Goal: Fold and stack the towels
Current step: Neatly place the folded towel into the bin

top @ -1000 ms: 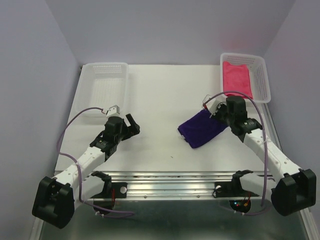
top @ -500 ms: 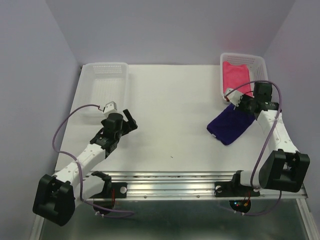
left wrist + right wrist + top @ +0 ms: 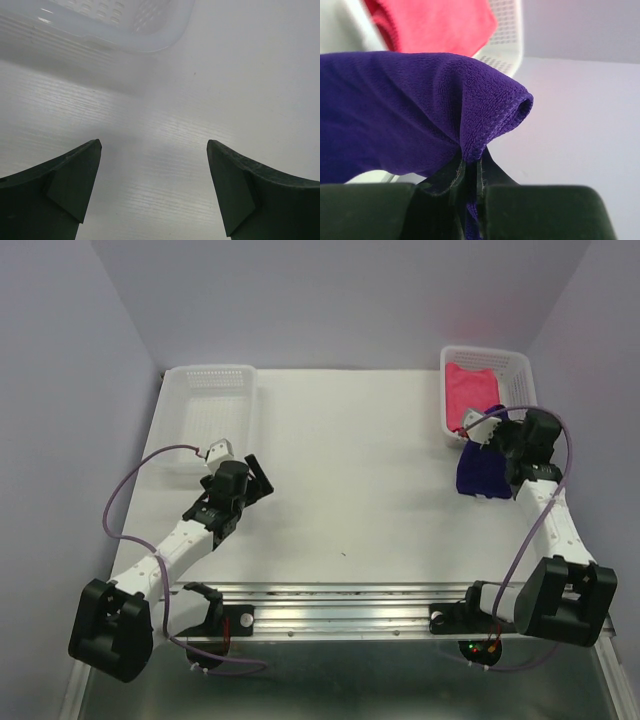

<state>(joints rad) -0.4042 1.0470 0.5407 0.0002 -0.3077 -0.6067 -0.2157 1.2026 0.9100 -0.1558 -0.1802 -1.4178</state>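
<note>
**Right hand (image 3: 470, 179) pinched shut on the purple towel (image 3: 481, 472) at the near rim of the right basket (image 3: 524, 390).**
The towel hangs bunched, its long axis running from the basket toward the near bench edge. The pink towel (image 3: 473, 390) lies in the basket; the purple one is judged not yet stacked. The left hand (image 3: 152, 185) gapes wide, holding nothing. No third towel shows.

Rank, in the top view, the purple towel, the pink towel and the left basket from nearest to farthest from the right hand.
1. purple towel, pinched in the right hand.
2. pink towel, in the right basket just beyond.
3. left basket, at the far left.
</note>
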